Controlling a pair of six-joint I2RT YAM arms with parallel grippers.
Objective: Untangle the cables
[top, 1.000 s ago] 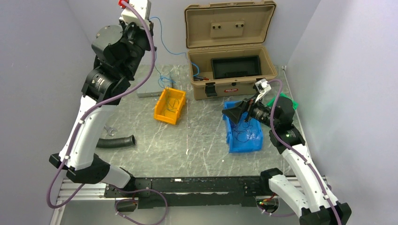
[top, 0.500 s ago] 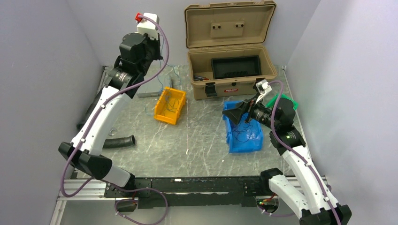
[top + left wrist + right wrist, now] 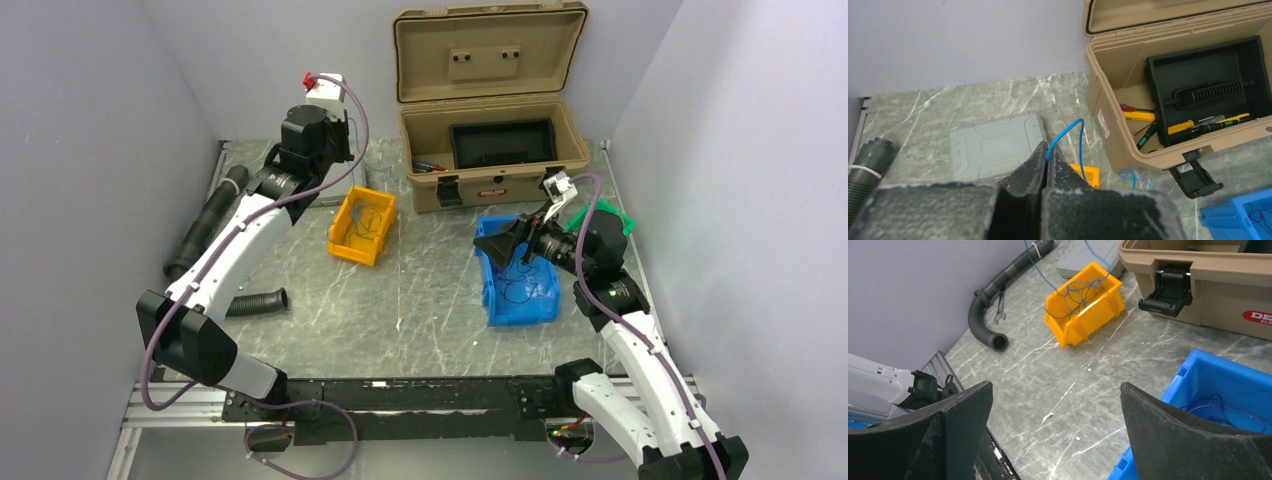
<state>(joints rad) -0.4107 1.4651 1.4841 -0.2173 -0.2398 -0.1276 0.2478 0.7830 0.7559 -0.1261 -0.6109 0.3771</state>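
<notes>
Cables (image 3: pixel 1068 127): blue strand clamped between left jaws | right jaws spread wide above blue bin (image 3: pixel 1188 385)

Closed in on three sides by plain pale-lilac walls (image 3: pixel 100 120); floored with grey-green marbled tabletop (image 3: pixel 400 300), white-veined, evenly lit.

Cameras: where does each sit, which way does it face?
Top external: above and behind the bases, looking down on the table; left arm and right arm show.
Left wrist: on the left arm, facing the toolbox and gray case; left gripper shut on blue cable.
Right wrist: on the right arm, facing the orange bin; right gripper open.
Shared: toolbox and orange bin in all three.
</notes>
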